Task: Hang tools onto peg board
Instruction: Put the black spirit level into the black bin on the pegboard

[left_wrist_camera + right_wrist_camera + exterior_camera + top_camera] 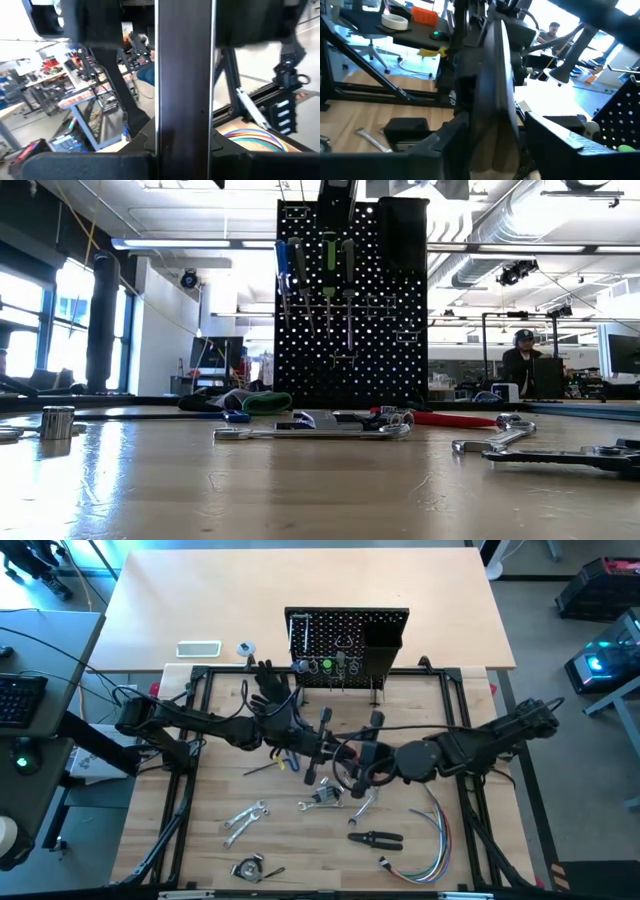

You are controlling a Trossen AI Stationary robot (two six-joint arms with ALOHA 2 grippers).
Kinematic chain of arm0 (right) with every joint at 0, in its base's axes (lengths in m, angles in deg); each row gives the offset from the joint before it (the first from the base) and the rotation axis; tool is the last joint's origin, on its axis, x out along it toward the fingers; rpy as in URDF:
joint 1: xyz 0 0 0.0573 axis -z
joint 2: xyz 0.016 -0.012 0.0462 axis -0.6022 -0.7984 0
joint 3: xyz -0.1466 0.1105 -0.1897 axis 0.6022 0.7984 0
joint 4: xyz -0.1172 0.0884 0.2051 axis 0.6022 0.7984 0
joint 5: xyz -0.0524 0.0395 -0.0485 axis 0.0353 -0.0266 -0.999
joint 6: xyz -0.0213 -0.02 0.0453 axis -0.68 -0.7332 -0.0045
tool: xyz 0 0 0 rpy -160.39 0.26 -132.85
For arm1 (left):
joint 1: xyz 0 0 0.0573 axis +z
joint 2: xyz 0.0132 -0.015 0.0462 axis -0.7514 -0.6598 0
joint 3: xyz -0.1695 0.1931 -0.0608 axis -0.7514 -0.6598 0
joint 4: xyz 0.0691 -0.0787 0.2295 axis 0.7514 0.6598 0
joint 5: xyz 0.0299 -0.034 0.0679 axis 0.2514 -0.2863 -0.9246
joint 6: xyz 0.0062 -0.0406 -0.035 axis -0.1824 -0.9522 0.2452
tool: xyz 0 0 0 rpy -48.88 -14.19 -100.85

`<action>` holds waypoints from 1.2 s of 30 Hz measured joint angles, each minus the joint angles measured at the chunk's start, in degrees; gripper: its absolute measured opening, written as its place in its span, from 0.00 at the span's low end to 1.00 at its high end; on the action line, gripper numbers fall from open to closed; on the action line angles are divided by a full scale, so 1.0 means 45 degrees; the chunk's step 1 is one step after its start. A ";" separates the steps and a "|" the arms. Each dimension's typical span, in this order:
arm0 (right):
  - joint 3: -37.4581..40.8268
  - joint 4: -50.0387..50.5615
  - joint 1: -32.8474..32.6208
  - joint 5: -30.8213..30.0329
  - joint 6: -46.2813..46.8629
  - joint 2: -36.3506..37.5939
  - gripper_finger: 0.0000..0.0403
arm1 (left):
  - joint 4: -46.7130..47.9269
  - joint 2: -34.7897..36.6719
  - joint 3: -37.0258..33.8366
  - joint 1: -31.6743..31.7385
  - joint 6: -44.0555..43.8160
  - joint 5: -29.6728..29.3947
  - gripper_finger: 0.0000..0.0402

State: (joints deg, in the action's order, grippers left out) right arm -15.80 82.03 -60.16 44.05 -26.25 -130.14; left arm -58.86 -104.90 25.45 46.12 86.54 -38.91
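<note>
1. I see the left gripper (322, 743) pinching a long black level (182, 75); its fingers press the bar between them.
2. The right gripper (362, 762) is just beside it at mid-table; I cannot tell how its fingers stand.
3. The peg board (347, 645) stands behind both, screwdrivers (328, 270) hanging there.
4. Wrenches (245, 817) lie in front on the table (210, 800).

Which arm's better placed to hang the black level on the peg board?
Left, probably: the left gripper looks clamped on the black level, just in front of the peg board. The right gripper sits beside it, no nearer the board.
</note>
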 joint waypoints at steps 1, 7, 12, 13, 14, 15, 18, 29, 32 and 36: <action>0.0000 0.0000 0.0004 -0.0038 -0.0056 -0.0007 0.43 | 0.0015 0.0000 0.0000 -0.0014 0.0048 -0.0135 0.10; 0.0000 0.0024 -0.0029 -0.0306 -0.0354 -0.0007 0.21 | -0.0108 0.0000 0.0000 -0.0033 0.0342 -0.0682 0.10; 0.0000 0.0062 -0.0028 -0.0341 -0.0771 -0.0007 0.08 | -0.0091 0.0000 0.0000 -0.0032 0.0415 -0.0769 0.10; 0.0000 0.0064 -0.0032 -0.0332 -0.0787 -0.0007 0.08 | -0.0067 0.0000 0.0000 -0.0033 0.0412 -0.0833 0.10; 0.0000 0.0066 -0.0034 -0.0306 -0.0787 -0.0007 0.08 | -0.0042 0.0000 0.0000 -0.0035 0.0403 -0.0897 0.12; 0.0000 0.0096 -0.0029 -0.0299 -0.0790 -0.0007 0.08 | -0.0022 0.0000 0.0000 -0.0038 0.0371 -0.0931 0.13; 0.0000 0.0205 -0.0024 -0.0383 -0.0799 -0.0007 0.08 | 0.0253 0.0000 0.0000 -0.0033 0.0318 -0.1010 0.18; 0.0000 0.0595 -0.0144 -0.0461 -0.0801 0.0751 0.08 | 0.2673 0.1110 0.0000 -0.0013 0.0647 -0.1909 0.28; 0.0005 0.0669 -0.0222 -0.0455 -0.0845 0.1177 0.08 | 0.3471 0.1839 0.0000 -0.0023 0.0663 -0.2284 0.30; 0.0000 0.0767 -0.0311 -0.0549 -0.1063 0.1749 0.08 | 0.4638 0.2848 0.0000 -0.0023 0.0581 -0.2380 0.35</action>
State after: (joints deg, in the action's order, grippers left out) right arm -15.80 85.48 -61.56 41.59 -31.03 -122.27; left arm -37.99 -92.09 25.45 46.02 89.15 -49.62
